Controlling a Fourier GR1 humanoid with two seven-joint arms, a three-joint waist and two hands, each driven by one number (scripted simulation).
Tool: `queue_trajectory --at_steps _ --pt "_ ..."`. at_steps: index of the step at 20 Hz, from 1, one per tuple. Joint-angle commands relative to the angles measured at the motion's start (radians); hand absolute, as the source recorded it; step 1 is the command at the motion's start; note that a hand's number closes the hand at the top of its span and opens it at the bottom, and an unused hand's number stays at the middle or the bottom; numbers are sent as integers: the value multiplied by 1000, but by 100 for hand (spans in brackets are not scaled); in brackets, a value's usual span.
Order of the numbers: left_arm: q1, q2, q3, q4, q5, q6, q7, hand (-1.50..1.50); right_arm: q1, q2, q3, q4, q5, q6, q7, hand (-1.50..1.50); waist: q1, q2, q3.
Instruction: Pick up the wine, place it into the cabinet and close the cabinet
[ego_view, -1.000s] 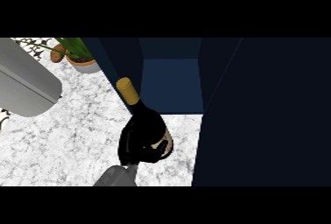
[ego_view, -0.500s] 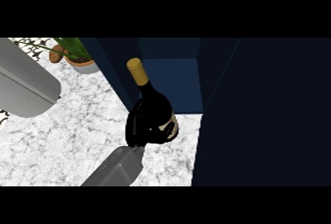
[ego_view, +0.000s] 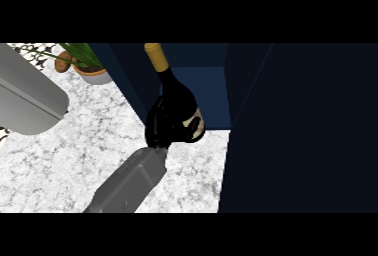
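The left hand (ego_view: 164, 131) curls round the lower body of the wine (ego_view: 177, 97), holding it tilted at the open front of the cabinet (ego_view: 214, 95), above the table (ego_view: 88, 145).

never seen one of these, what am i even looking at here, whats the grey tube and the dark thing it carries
You are looking steeply down from a humanoid robot's head at a marble counter. The grey tube is its forearm, ending in a black hand; it is the left hand. That hand is curled round a dark wine bottle with a gold-foil neck, held at the opening of a dark blue cabinet. The big dark panel at the right seems to be its open door. At the top left stand a potted plant and a grey rounded object.
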Motion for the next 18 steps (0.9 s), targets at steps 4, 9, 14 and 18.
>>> queue_trajectory --at_steps 4,9,14,18 --pt "-130 0 23 146 92 -38 -32 150 -57 11 33 42 38 -15 -6 -150 -9 4 -1" --pt "-209 0 46 189 67 -21 6 150 -48 -4 -8 43 0 -6 -11 -150 -9 3 0" --pt "-316 0 136 310 26 -49 78 150 -44 -20 -56 47 -44 2 -14 -150 -3 3 0" --pt "-377 0 113 383 56 -37 92 150 6 -1 23 -1 8 17 -34 -150 -38 11 0"
